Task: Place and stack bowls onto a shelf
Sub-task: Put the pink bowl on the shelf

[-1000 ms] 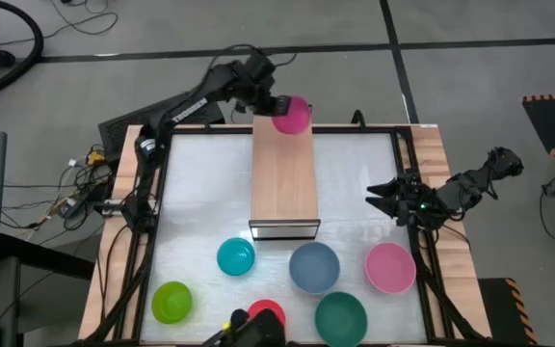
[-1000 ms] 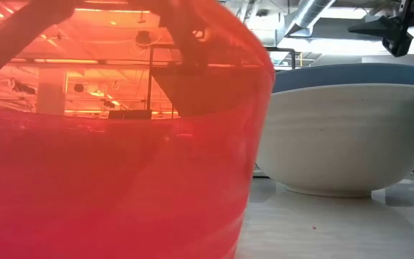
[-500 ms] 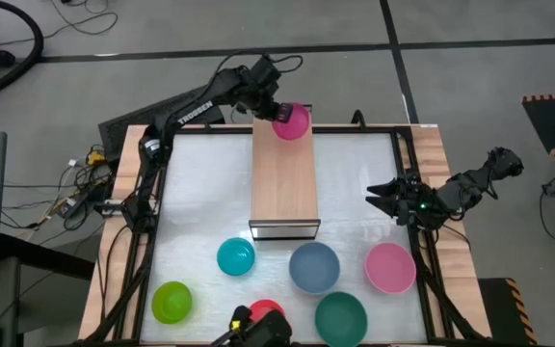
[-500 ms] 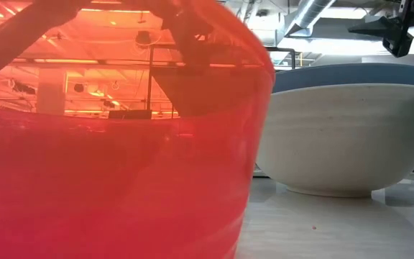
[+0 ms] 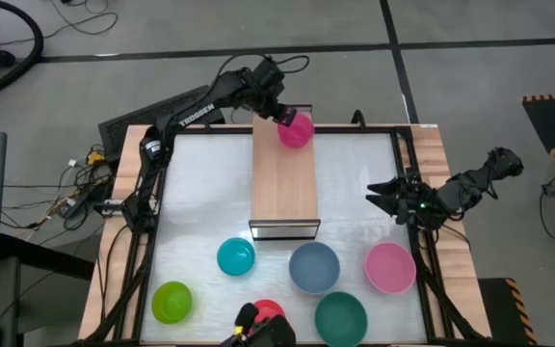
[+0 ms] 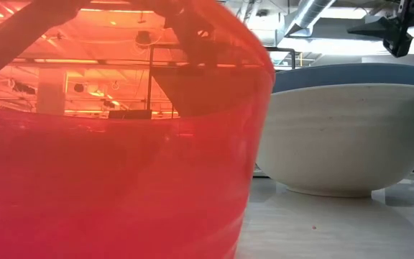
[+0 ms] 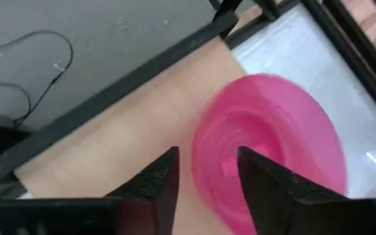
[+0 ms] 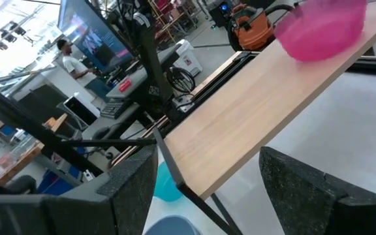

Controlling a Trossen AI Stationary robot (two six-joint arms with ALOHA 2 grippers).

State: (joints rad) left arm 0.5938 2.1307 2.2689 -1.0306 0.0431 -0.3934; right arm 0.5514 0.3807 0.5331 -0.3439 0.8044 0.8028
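the magenta-pink bowl (image 5: 295, 129) is small, round and plain, and it is at the far end of the shelf (image 5: 284, 178), toward the right edge of the board. the shelf is a long narrow board of light wood with a dark front edge, in the middle of the table (image 5: 200, 202). in the left wrist view the bowl looks tilted and a little blurred.

the left arm reaches from the far left corner over the far end of the shelf. the left gripper (image 5: 282, 113) is opening at the rim of the magenta-pink bowl, with one finger (image 7: 266, 189) inside the bowl and the other outside. the right gripper (image 5: 385, 198) rests at the right edge of the table, with fingers wide apart and nothing between them.

the other bowls are all empty on the near part of the table: cyan bowl (image 5: 235, 256), grey-blue bowl (image 5: 314, 267), pink bowl (image 5: 390, 267), lime green bowl (image 5: 171, 301), dark green bowl (image 5: 340, 317) and red bowl (image 5: 267, 312).
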